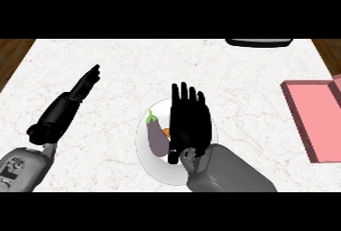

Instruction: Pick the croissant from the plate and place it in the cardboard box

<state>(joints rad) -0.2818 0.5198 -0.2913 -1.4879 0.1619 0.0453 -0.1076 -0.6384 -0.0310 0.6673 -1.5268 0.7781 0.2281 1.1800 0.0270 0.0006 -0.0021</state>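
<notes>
A white plate (pixel 148 159) lies on the marble counter at the lower middle. A purple eggplant (pixel 156 137) rests on its left part. Just right of the eggplant a small orange-brown bit (pixel 166 132) peeks out, possibly the croissant; the rest is hidden. My right hand (pixel 190 122) hovers flat over the plate with straight fingers pointing away, open, covering the plate's right half. My left hand (pixel 70 103) is at the left, well apart from the plate, fingers straight and pointing up-right, open. A pink open box (pixel 313 122) sits at the right edge.
A dark object (pixel 258 42) shows partly at the counter's far edge, upper right. Brown wood floor borders the counter at the top left and top right corners.
</notes>
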